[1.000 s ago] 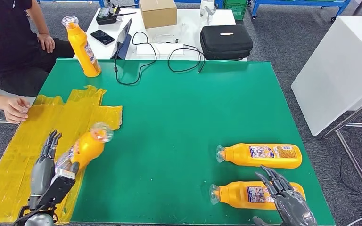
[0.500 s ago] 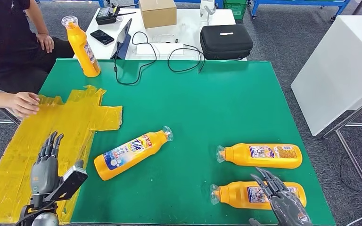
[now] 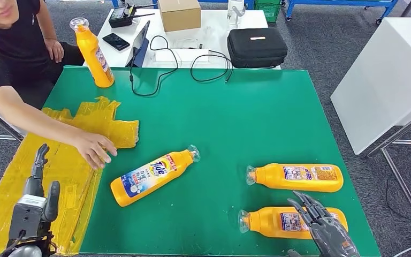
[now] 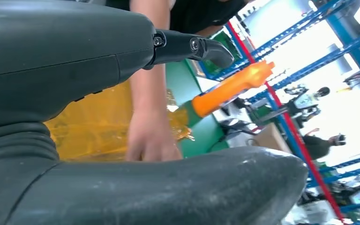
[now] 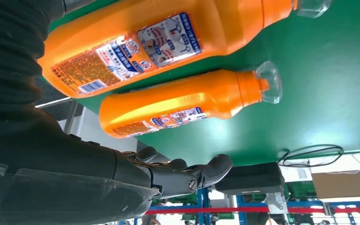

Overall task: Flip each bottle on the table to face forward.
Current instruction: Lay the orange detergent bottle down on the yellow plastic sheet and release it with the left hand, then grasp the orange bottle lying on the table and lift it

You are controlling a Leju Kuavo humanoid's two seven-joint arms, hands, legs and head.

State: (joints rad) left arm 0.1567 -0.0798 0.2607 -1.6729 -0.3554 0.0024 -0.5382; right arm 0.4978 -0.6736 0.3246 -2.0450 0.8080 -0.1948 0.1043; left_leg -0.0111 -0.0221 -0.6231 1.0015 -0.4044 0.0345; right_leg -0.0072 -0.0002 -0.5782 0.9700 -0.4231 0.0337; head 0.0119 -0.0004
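Observation:
Three orange bottles lie on the green table (image 3: 235, 118). One (image 3: 152, 175) lies at centre left with its blue front label up. Two lie at the right with their back labels up: the farther bottle (image 3: 295, 176) (image 5: 187, 103) and the nearer bottle (image 3: 283, 221) (image 5: 140, 42). A fourth bottle (image 3: 92, 52) (image 4: 229, 87) stands upright at the far left corner. My left hand (image 3: 32, 201) is open over the yellow sheet (image 3: 85, 134), holding nothing. My right hand (image 3: 324, 230) hovers open just above the nearer right bottle's base, fingers spread.
A person sits at the far left; their hand (image 3: 93, 149) (image 4: 151, 140) reaches over the yellow sheet close to the centre bottle. Behind the green table a white table holds a black case (image 3: 257, 47), a cardboard box (image 3: 179, 13), cables and a phone. A white cabinet (image 3: 385, 80) stands at right.
The bottle left my left hand and now lies on the table, front label up. My left hand drew back toward the near left corner. The person's arm reached in over the yellow sheet.

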